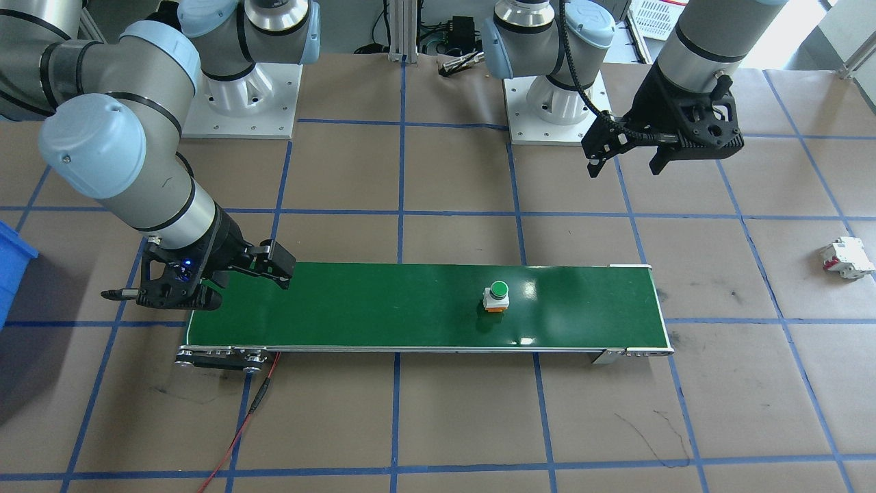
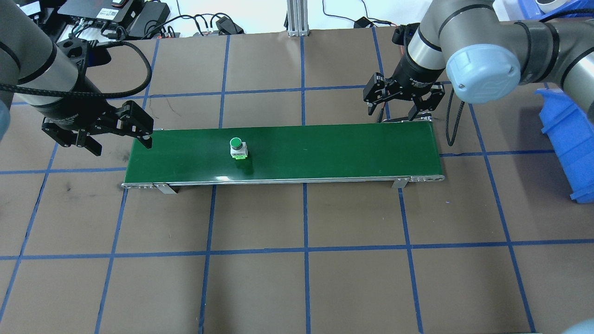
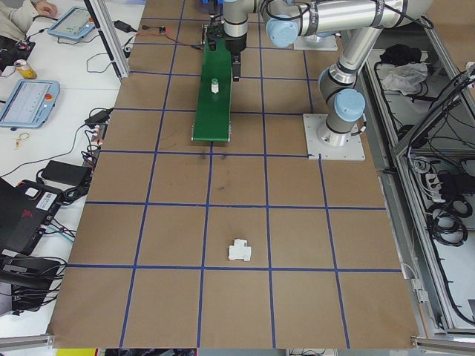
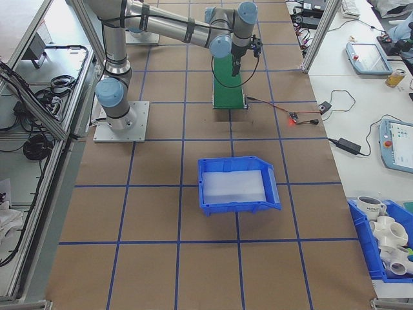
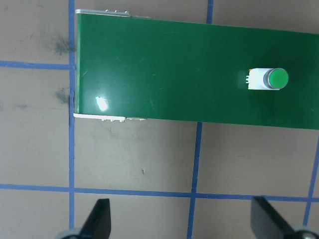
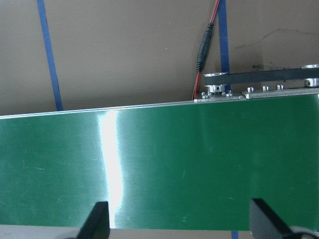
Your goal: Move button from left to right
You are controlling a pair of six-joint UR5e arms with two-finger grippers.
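The button (image 2: 238,148), a green cap on a white body, stands upright on the green conveyor belt (image 2: 325,153), toward its left part; it also shows in the front view as button (image 1: 497,296) and in the left wrist view as button (image 5: 269,78). My left gripper (image 2: 120,144) hangs open above the table beside the belt's left part, apart from the button, nothing between its fingers (image 5: 99,221). My right gripper (image 2: 393,113) hovers open over the belt's right end, its fingers (image 6: 97,221) empty above the bare belt (image 6: 199,164).
A white block with red marks (image 1: 847,257) lies on the table well beyond the belt's left end. A blue bin (image 2: 568,139) sits past the belt's right end. A red-and-black cable (image 6: 204,47) runs from the belt's right-end rollers.
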